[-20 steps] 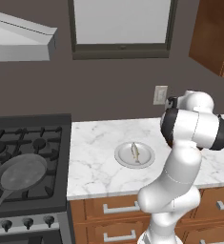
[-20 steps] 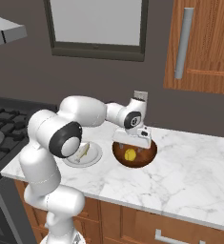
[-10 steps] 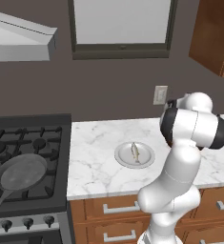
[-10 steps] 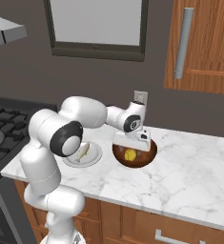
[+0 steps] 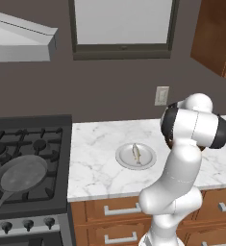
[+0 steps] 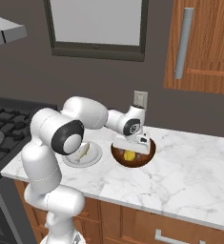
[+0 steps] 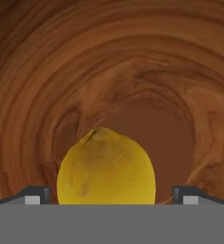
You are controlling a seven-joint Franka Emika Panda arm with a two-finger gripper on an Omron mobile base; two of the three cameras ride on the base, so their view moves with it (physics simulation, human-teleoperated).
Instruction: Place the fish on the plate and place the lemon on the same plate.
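The pale fish [image 5: 136, 153] lies on the whitish-grey plate [image 5: 124, 158] on the marble counter; from the right base it shows as fish [image 6: 83, 152] on plate [image 6: 91, 158]. The yellow lemon [image 6: 128, 155] sits inside a brown bowl [image 6: 143, 157] just right of the plate. My gripper [image 6: 130, 148] reaches down into the bowl, directly over the lemon. In the hand view the lemon [image 7: 106, 167] stands between my two spread fingertips [image 7: 37, 195], with gaps on both sides. The gripper [image 7: 108, 196] is open and holds nothing.
A dark long-handled frying pan [image 5: 17, 175] rests on the black stove [image 5: 25, 139] at the left. A wall outlet [image 5: 161, 95] is behind the counter, and a wooden cabinet [image 6: 199, 43] hangs above right. Bare marble [image 6: 189, 167] stretches right of the bowl.
The gripper has sunk lower into the brown bowl, closer onto the lemon. Its jaws have stayed open. The fish and plate have not moved.
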